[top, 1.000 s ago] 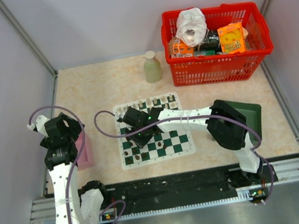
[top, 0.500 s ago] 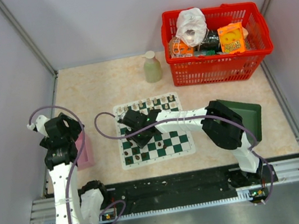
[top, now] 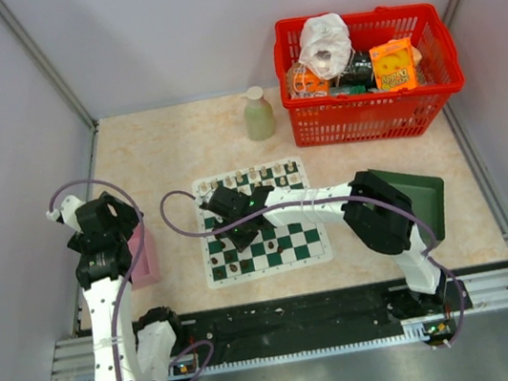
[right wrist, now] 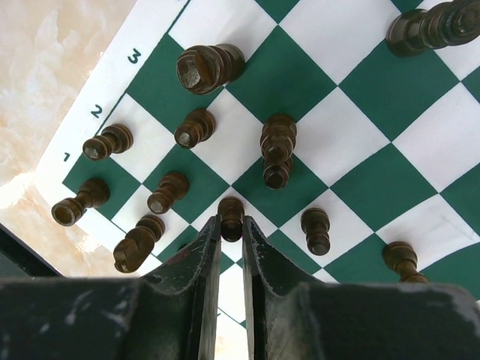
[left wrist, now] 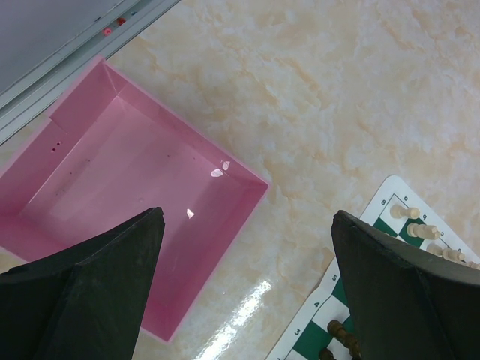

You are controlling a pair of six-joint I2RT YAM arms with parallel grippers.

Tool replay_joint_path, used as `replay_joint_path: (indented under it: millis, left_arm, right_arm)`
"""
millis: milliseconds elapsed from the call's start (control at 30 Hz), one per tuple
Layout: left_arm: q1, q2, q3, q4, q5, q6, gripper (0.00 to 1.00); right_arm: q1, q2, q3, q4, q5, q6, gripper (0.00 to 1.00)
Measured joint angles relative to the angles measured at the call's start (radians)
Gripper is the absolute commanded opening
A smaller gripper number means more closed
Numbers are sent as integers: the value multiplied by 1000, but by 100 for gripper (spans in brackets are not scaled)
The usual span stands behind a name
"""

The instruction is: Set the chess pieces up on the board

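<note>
right arm (top: 319,204) | elbow swung left | right gripper (right wrist: 231,226) | edged down over the board (top: 308,240)

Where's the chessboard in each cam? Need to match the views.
Top external: the board lies mid-table, partly under the right arm.
Left wrist: lower right, one corner only.
Right wrist: fills most of the frame; the right gripper is closed on a dark piece.
Shared landmark: the beige marbled tabletop along the board's edge shows in all three views.
</note>
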Motion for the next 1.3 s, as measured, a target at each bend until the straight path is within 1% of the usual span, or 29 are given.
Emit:
replay_joint_path:
  millis: [33, 133, 700, 1300]
  left_arm:
    - [0, 0, 0, 0, 0, 0, 99]
    - [0, 0, 0, 0, 0, 0, 99]
    - [0, 0, 0, 0, 1, 0, 99]
    - [0, 0, 0, 0, 9, 0, 99]
  right_arm:
    - [0, 0, 0, 0, 0, 0, 10]
    - [0, 0, 0, 0, -1, 0, 9]
    - [0, -24, -3, -2, 8, -2, 8]
    - [2, -38, -43, -20, 10, -4, 8]
